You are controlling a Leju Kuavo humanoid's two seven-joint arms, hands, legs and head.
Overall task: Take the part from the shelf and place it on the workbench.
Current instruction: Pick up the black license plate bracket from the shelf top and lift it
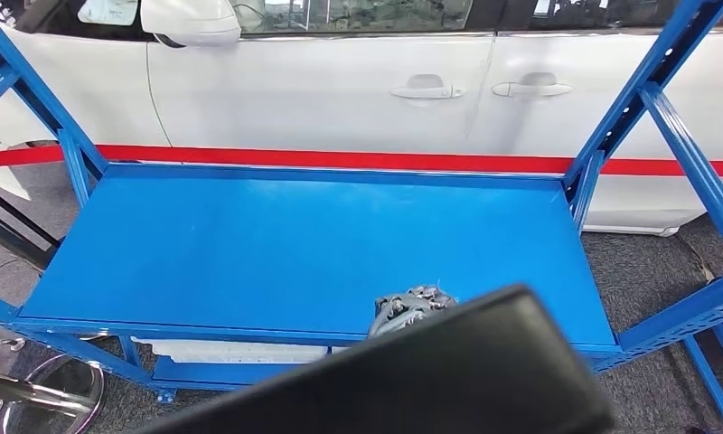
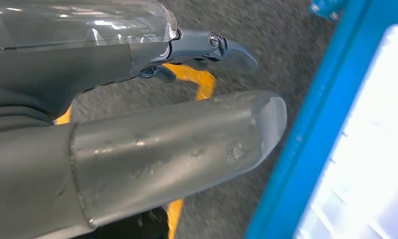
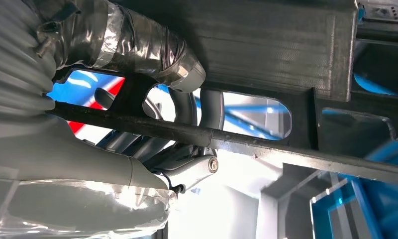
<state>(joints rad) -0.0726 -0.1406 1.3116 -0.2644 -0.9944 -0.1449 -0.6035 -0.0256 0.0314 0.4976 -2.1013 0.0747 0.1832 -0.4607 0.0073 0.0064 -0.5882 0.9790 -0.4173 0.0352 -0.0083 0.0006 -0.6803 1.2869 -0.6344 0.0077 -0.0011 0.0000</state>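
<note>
While the right hand (image 3: 152, 99) wraps its taped thumb and darker fingers around a bar of the black part (image 3: 266, 55), the part hangs in the air in front of the blue shelf (image 1: 249, 244). From the head view the part (image 1: 430, 380) appears as a broad dark slab low in the picture, with the right hand (image 1: 410, 309) showing just above its upper edge, over the front of the shelf's blue deck. Beside a blue shelf post (image 2: 311, 139), the left hand (image 2: 187, 104) hangs over grey carpet (image 2: 266, 30) with yellow floor markings (image 2: 197, 79); its thumb and fingers lie apart, holding nothing. Behind the shelf stands a white car (image 1: 340, 90) with a red stripe (image 1: 340, 160).
</note>
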